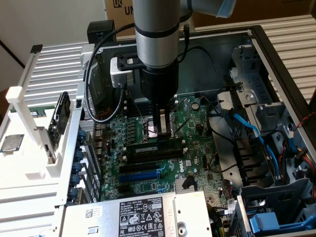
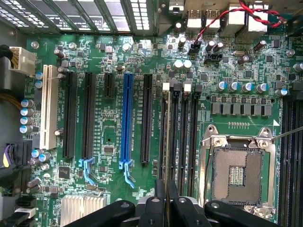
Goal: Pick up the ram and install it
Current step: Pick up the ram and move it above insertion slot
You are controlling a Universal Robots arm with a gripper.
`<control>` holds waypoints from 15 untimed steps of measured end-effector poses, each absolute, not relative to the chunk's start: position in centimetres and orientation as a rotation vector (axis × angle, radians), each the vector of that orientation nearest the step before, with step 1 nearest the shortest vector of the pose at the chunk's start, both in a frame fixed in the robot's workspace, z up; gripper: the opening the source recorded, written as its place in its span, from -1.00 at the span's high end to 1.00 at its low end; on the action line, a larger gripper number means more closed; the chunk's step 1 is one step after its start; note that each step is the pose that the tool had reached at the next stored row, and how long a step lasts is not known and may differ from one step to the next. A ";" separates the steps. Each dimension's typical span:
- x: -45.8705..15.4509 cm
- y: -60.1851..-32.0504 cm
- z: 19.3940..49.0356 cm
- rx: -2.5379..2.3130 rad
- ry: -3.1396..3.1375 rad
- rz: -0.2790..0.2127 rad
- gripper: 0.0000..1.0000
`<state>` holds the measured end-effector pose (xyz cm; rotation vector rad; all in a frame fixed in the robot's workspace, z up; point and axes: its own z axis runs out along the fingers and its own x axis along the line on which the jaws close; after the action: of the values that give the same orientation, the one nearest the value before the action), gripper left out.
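Silver-grey cylindrical arm (image 1: 155, 29), black band; blue joint cap (image 1: 224, 7); white camera box (image 1: 121, 74); looped black cable (image 1: 116, 32); black fingers (image 1: 157, 121).

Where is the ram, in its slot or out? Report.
On edge at a slot: the ram stands along the memory slots, clamped in the gripper. Fully seated or not: cannot tell.
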<state>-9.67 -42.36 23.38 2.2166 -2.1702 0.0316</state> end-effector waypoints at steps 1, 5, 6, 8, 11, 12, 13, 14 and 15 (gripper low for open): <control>-9.7 -42.4 23.4 2.217 -2.170 0.032 0.74; -9.7 -42.4 23.4 2.217 -2.170 0.032 0.74; -9.7 -42.4 23.4 2.217 -2.170 0.032 0.74; -9.7 -42.4 23.4 2.216 -2.170 0.032 0.74; -9.7 -42.4 23.3 2.217 -2.170 0.032 0.74; -9.7 -42.4 23.3 2.216 -2.170 0.032 0.74; -9.7 -42.4 23.3 2.216 -2.170 0.032 0.74; -9.7 -42.4 23.3 2.216 -2.170 0.032 0.74; -9.7 -42.4 23.3 2.216 -2.170 0.032 0.74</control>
<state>-9.67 -42.40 23.30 2.2164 -2.1703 0.0316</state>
